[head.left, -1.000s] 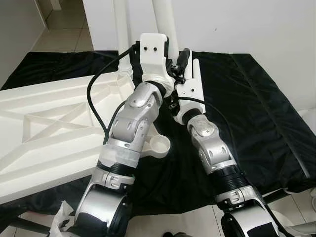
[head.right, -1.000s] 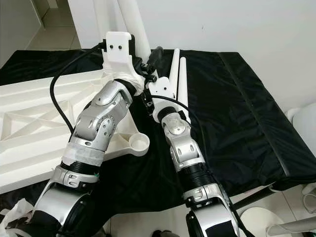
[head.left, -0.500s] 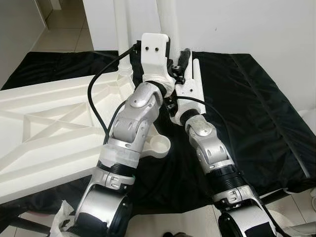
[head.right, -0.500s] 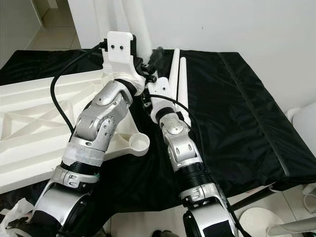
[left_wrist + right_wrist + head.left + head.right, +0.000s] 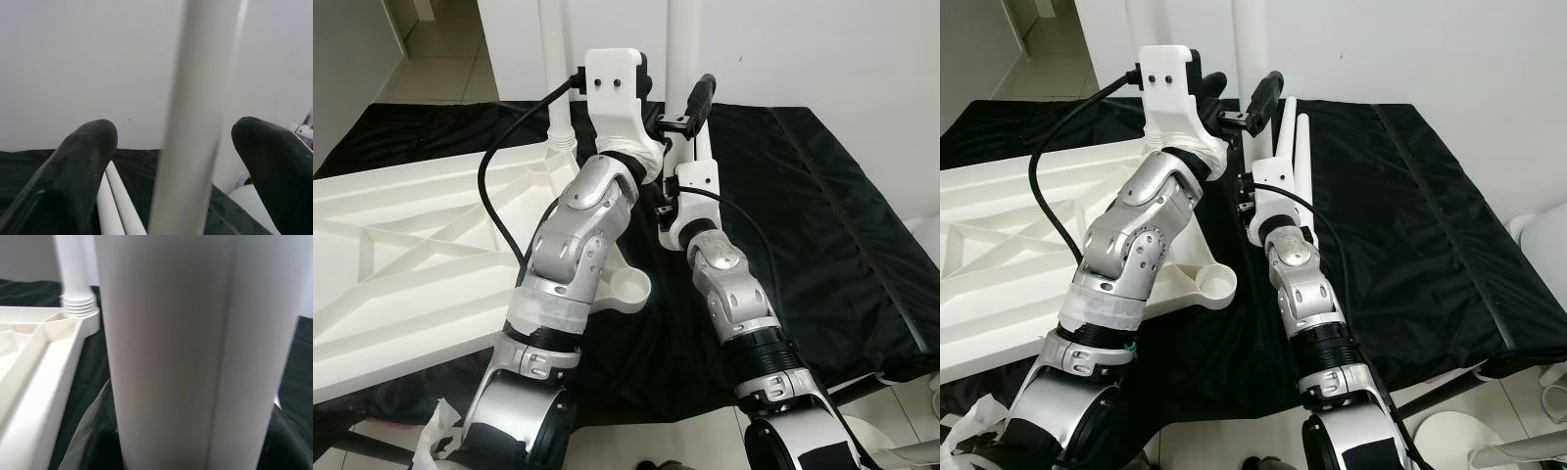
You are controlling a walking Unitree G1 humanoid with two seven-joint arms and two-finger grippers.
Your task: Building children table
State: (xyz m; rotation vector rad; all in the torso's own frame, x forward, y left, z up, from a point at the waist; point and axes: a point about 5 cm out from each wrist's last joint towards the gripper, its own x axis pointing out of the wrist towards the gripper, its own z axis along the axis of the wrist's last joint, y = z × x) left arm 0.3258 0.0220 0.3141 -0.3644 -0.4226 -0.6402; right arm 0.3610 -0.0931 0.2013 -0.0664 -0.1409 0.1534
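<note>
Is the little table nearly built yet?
Not yet. One leg stands screwed into a corner of the upside-down table top. A second leg is upright between the left end effector's open fingers, with the right end effector against it. Two more legs lie on the black cloth, and the round socket near the arms is empty.

A black cloth (image 5: 822, 225) covered the work surface. Behind the cloth rose a plain white wall (image 5: 822, 49). Beyond the cloth's far left corner lay a tiled floor (image 5: 440, 69), and crumpled white wrapping (image 5: 435, 431) sat by its near left edge.
</note>
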